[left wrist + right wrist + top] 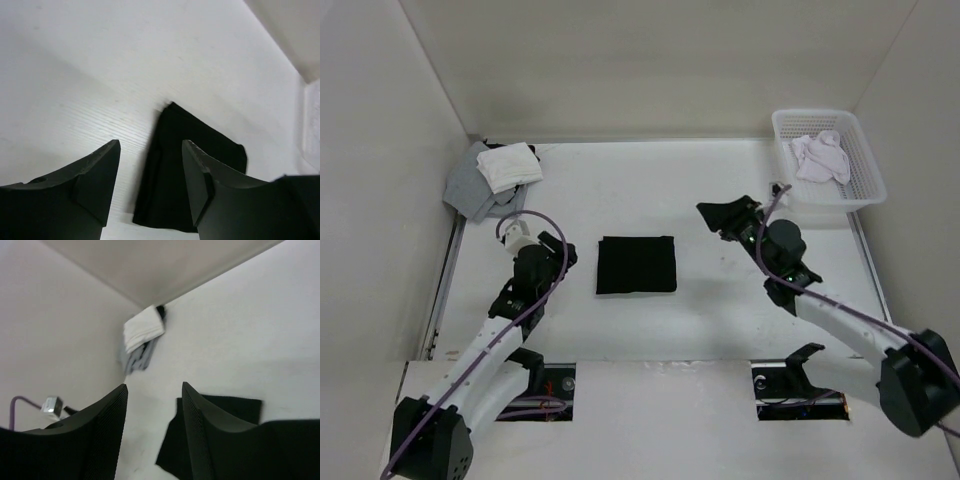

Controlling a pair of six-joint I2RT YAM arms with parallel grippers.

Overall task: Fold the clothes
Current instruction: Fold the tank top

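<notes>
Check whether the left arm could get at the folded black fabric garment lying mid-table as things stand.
Probably yes: the left gripper hangs open right beside the black garment, and nothing lies between them.

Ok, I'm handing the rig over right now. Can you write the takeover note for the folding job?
Grippers: the left gripper is open and empty, left of the black garment and not touching it. The right gripper is open and empty, off to the garment's right.
Garment: lies flat in the middle of the table as a neat square.
Done: the folding looks complete.
Left: probably only pulling both arms back; check the edges first.
</notes>
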